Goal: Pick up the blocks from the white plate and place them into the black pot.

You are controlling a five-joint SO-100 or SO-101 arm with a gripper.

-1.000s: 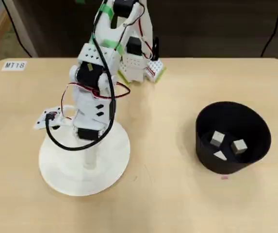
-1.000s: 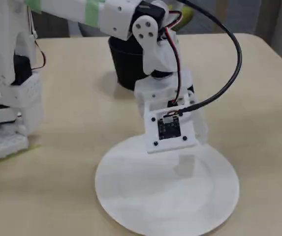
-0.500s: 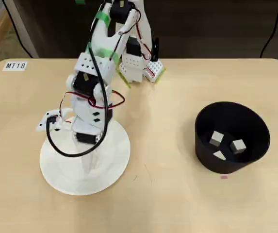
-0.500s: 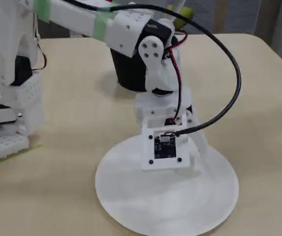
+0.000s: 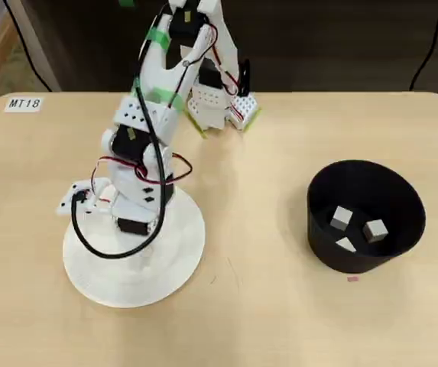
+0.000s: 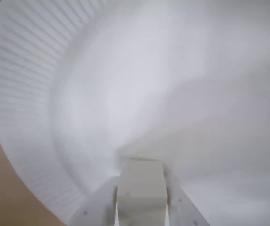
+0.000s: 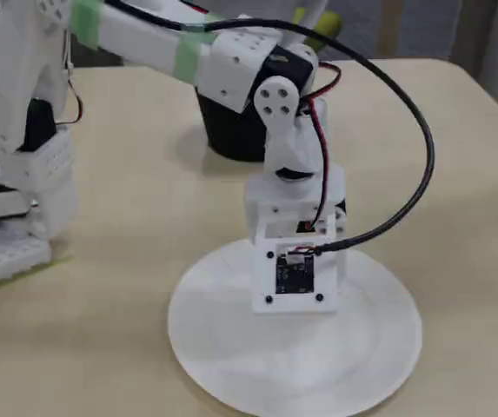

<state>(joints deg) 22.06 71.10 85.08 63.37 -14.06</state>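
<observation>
My gripper (image 6: 142, 178) is low over the white plate (image 6: 31, 94), shut on one off-white block (image 6: 141, 190) held between its two white fingers (image 6: 99, 207). In the overhead view the arm's wrist covers the gripper over the plate (image 5: 184, 256) at the left. In the fixed view the camera mount hides the fingers above the plate (image 7: 231, 356). The black pot (image 5: 319, 229) stands on the right in the overhead view with three blocks inside it (image 5: 342, 218), (image 5: 374, 230), (image 5: 345, 245). In the fixed view the pot (image 7: 231, 130) is partly hidden behind the arm. No other block shows on the plate.
The arm's base (image 5: 219, 103) stands at the table's far edge. A label reading MT18 (image 5: 24, 103) lies at the far left corner. A tiny pink scrap (image 5: 352, 278) lies in front of the pot. A black cable (image 7: 414, 156) loops from the wrist.
</observation>
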